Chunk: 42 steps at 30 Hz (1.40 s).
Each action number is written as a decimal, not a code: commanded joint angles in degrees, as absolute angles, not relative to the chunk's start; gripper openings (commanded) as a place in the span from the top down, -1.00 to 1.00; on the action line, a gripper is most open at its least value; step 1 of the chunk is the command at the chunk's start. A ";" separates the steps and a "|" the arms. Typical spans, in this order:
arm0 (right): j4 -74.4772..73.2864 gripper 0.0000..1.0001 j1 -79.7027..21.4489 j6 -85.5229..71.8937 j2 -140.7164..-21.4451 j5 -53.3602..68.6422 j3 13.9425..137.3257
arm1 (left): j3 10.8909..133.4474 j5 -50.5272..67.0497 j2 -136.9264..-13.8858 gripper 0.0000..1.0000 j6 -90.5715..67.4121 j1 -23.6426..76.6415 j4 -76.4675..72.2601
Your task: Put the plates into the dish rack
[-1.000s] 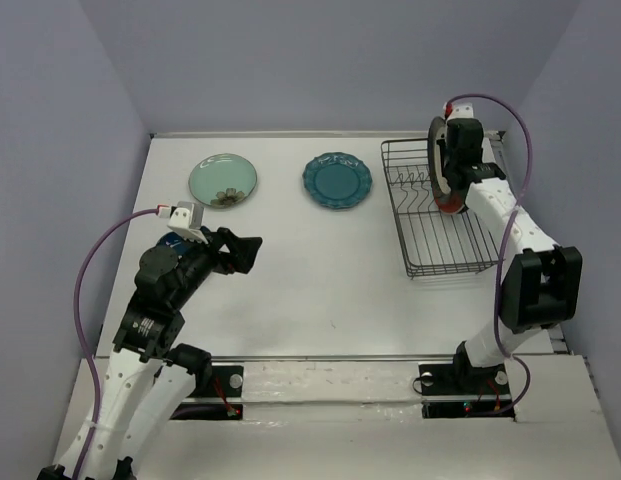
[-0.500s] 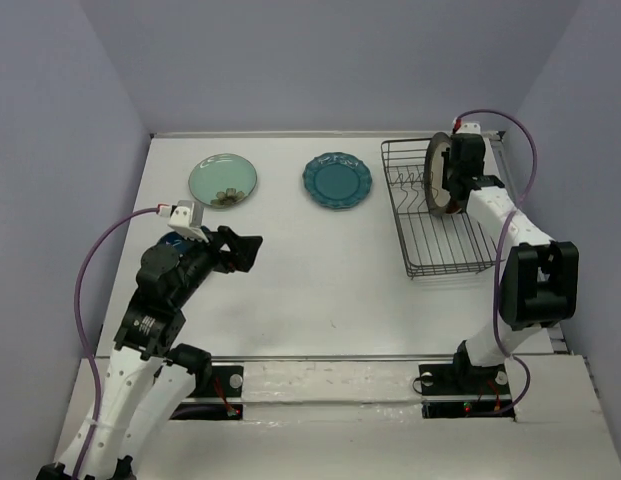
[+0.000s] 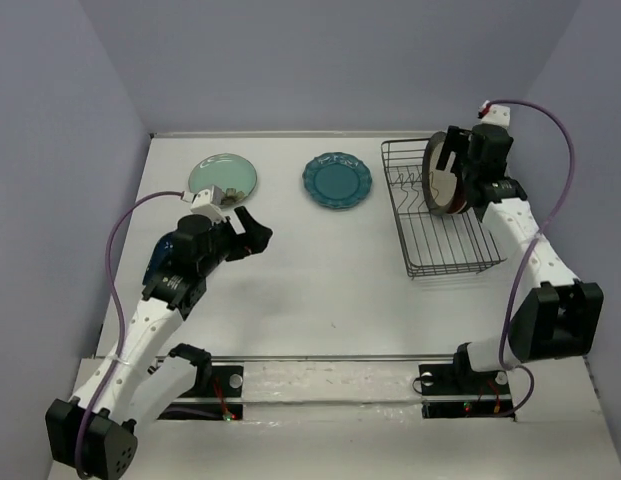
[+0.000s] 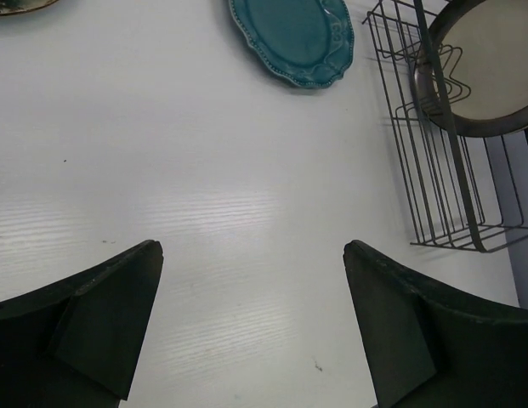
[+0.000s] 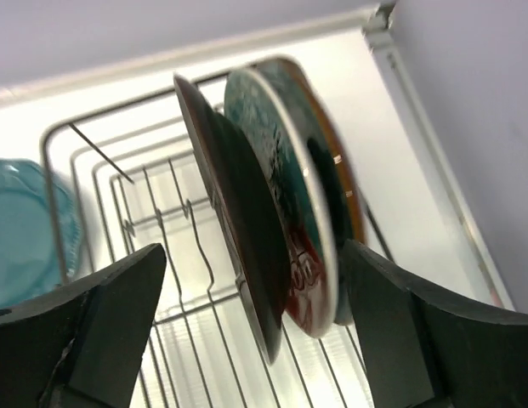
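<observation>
No text, label or number can be read anywhere

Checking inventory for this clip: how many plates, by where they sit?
Flat on table: 2, mint green plate, teal plate
Mostly hidden under left arm: 1, dark blue plate
Upright in dish rack: 2, brown-rimmed plate, patterned plate; a third unclear
Total: at least 5
</observation>
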<state>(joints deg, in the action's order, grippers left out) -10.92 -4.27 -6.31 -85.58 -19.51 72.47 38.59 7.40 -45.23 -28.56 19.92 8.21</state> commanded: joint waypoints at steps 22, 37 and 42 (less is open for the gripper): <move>-5.53 -0.86 -7.82 -27.07 -44.21 13.80 49.66 | 65.38 -10.55 -104.81 -0.37 -52.82 29.53 -25.84; -6.60 -0.86 -7.82 -25.40 -43.77 20.65 51.51 | 76.19 -4.49 -124.09 -0.29 -58.18 25.40 -31.90; -5.89 -0.85 -7.82 -24.79 -43.86 20.39 50.80 | 79.80 -1.67 -128.92 -0.17 -60.46 25.40 -33.75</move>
